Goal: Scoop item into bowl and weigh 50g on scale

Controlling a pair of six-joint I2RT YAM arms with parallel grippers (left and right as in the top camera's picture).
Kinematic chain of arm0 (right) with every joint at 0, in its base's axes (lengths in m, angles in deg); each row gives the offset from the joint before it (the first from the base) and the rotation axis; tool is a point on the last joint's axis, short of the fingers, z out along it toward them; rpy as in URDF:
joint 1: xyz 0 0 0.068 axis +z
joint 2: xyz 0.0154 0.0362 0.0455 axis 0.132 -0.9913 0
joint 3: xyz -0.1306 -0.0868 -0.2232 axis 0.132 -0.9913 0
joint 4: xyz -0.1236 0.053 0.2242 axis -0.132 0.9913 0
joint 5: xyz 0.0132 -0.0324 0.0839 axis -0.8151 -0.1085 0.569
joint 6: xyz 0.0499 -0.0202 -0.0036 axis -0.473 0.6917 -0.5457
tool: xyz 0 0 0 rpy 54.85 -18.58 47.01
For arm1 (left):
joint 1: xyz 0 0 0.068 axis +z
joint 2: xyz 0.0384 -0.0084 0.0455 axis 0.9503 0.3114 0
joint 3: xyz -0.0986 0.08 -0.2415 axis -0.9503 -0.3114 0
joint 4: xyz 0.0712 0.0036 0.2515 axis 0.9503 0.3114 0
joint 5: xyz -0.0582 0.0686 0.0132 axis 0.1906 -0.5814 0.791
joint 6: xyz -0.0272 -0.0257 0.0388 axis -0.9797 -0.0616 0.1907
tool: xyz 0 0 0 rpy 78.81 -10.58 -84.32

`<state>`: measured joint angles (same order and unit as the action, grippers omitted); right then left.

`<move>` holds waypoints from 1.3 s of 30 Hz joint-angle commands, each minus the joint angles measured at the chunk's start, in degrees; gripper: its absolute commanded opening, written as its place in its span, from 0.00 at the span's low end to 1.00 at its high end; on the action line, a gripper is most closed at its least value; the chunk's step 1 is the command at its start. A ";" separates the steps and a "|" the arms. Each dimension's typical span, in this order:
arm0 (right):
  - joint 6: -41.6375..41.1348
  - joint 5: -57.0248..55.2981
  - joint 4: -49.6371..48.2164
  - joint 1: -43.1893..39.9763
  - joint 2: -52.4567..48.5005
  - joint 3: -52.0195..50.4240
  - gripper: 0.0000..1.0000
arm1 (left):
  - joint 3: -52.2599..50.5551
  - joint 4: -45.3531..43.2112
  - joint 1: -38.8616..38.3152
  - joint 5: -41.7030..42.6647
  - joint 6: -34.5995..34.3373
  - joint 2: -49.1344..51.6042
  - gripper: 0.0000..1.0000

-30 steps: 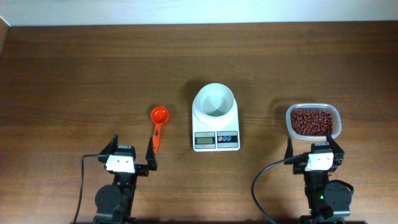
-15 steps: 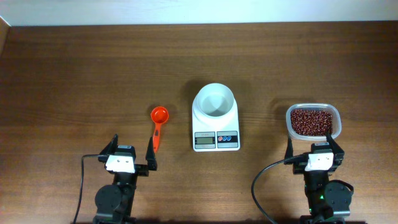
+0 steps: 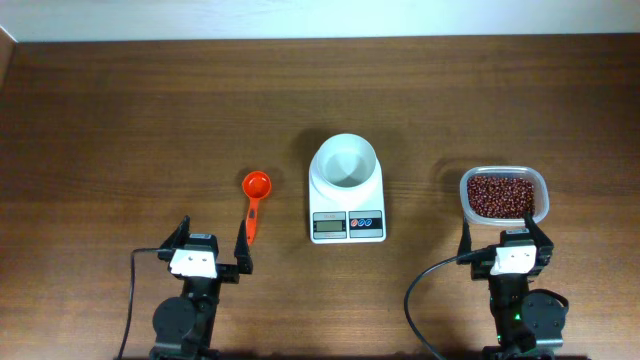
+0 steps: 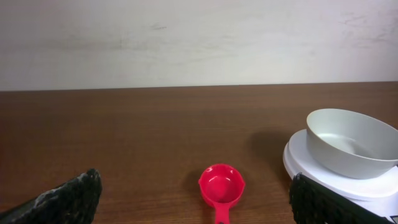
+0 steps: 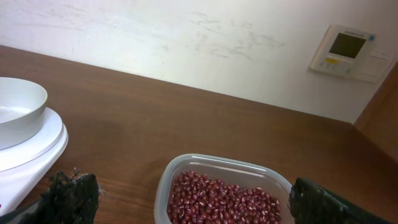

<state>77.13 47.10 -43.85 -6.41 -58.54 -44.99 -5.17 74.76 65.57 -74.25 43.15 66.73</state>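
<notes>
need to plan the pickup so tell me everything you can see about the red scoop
The scoop is a small orange-red measuring spoon, plastic by the look, with a round cup and a straight narrow handle. The cup faces up and is empty. It lies flat on the brown wooden table, left of the scale and apart from it, with the handle pointing back toward the left gripper. That gripper is open and not holding it. No fingertip touches the handle's end.

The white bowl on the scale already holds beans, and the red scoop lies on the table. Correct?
No: the bowl on the scale is empty, as the overhead view shows; the beans are in the clear container. The scoop lies on the table.
</notes>
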 commanded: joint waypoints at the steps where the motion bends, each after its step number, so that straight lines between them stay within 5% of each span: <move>1: -0.39 -0.85 0.20 0.33 0.59 -0.46 0.99 | -0.13 0.17 0.33 -0.39 0.68 -0.22 0.99; 39: -0.42 -0.85 0.20 0.33 0.59 -0.46 0.99 | -0.13 0.17 0.33 -0.39 0.68 -0.22 0.99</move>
<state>77.09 47.10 -43.85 -6.41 -58.54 -44.99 -5.17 74.76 65.57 -74.25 43.15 66.73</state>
